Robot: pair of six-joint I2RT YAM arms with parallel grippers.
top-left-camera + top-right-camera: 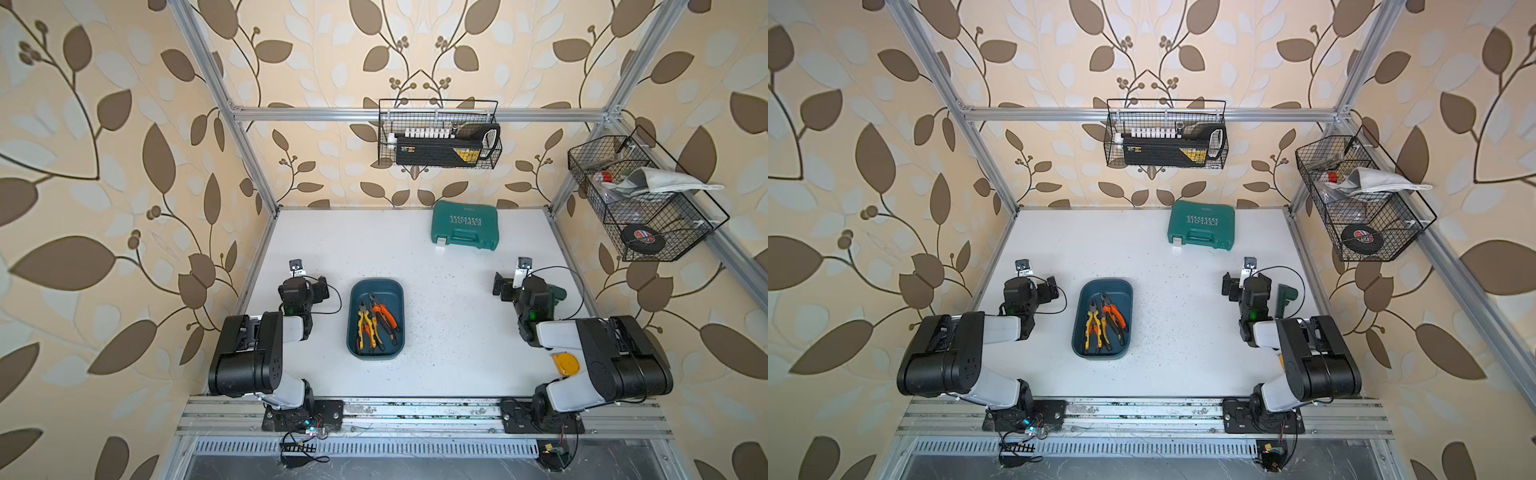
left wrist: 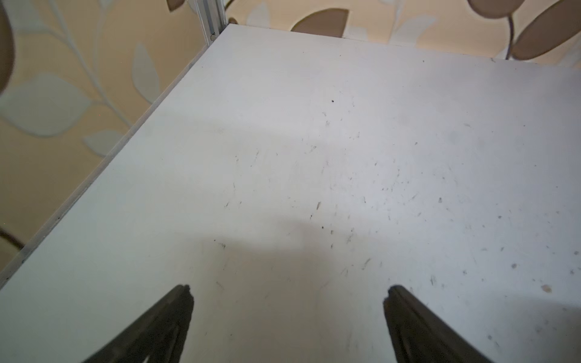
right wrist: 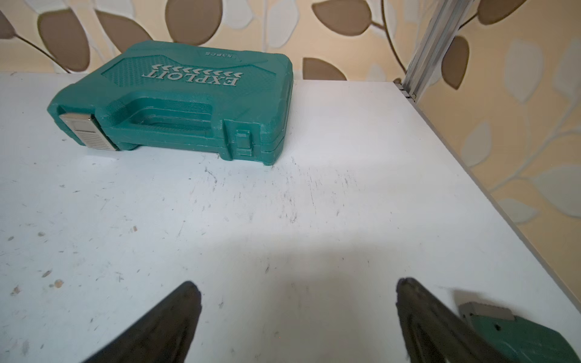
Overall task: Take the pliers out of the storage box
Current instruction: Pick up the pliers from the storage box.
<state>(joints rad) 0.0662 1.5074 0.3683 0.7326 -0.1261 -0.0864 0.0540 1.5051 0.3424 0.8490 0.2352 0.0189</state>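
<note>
**Both top views:** the shallow dark teal-blue plastic storage box (image 1: 377, 290) sits on the white table (image 1: 436, 365). It holds the yellow-, orange- and black-handled pliers (image 1: 376, 324), which apparently overlap. The left end effector (image 1: 322, 291) is near the box; the right end effector (image 1: 498, 284) is well apart on its other side. Likely faults: one lifted tool drags its neighbour, or a finger strikes the wall and shifts the box.

**Left wrist view:** left end effector (image 2: 289, 287) spread wide, empty; box unseen.

**Right wrist view:** right end effector (image 3: 298, 283) likewise wide, empty; box unseen.
</note>
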